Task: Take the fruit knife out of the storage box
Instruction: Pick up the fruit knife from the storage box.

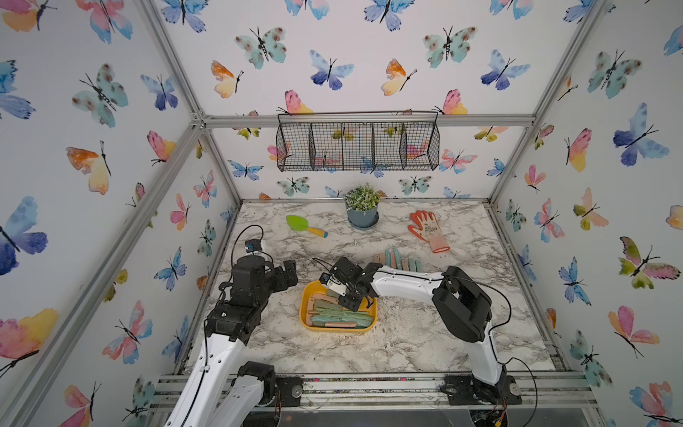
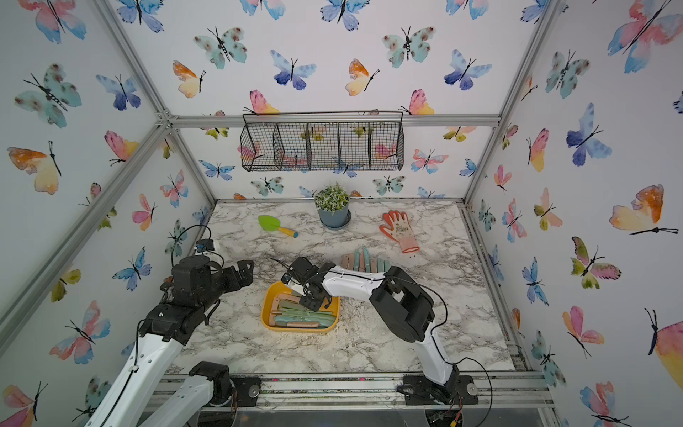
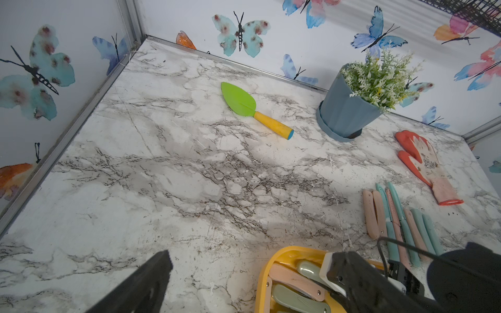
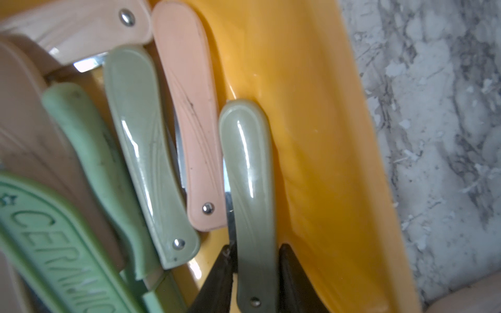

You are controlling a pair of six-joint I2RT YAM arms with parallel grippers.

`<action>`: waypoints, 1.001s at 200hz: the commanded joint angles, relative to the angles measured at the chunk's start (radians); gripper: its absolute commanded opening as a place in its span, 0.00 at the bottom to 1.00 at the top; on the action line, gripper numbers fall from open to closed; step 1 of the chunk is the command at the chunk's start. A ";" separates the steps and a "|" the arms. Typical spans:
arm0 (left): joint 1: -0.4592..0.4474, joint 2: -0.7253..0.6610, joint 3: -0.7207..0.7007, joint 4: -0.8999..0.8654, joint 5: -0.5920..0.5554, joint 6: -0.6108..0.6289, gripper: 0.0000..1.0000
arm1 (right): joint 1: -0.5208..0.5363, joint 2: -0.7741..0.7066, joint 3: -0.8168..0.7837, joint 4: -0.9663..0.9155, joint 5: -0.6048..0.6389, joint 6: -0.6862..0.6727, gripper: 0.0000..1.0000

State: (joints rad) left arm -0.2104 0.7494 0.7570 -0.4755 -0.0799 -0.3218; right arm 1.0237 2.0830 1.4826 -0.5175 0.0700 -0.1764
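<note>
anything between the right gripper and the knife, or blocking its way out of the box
Nothing visible. The right gripper is closing on the grey-green knife, which lies against the storage box wall. A pink knife lies close alongside; the way up looks open.

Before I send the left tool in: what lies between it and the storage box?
Nothing: only bare marble table separates left tool and storage box, in both top views.
</note>
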 commanded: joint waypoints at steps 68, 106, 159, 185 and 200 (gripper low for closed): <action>0.005 -0.013 0.016 0.012 0.014 0.004 0.98 | 0.002 -0.080 -0.020 -0.026 0.014 0.038 0.29; 0.005 -0.015 0.016 0.012 0.013 0.003 0.98 | 0.002 -0.108 -0.027 -0.036 0.013 0.047 0.29; 0.005 -0.015 0.016 0.012 0.017 0.004 0.98 | 0.003 -0.159 -0.051 -0.020 0.021 0.059 0.29; 0.005 -0.015 0.015 0.016 0.027 0.004 0.99 | 0.001 -0.178 -0.053 -0.020 0.027 0.075 0.28; 0.005 -0.015 0.011 0.018 0.038 0.005 0.98 | -0.003 -0.194 -0.057 -0.018 0.027 0.090 0.28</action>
State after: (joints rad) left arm -0.2104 0.7467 0.7570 -0.4747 -0.0761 -0.3218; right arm 1.0245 1.9316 1.4460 -0.5304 0.0830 -0.1211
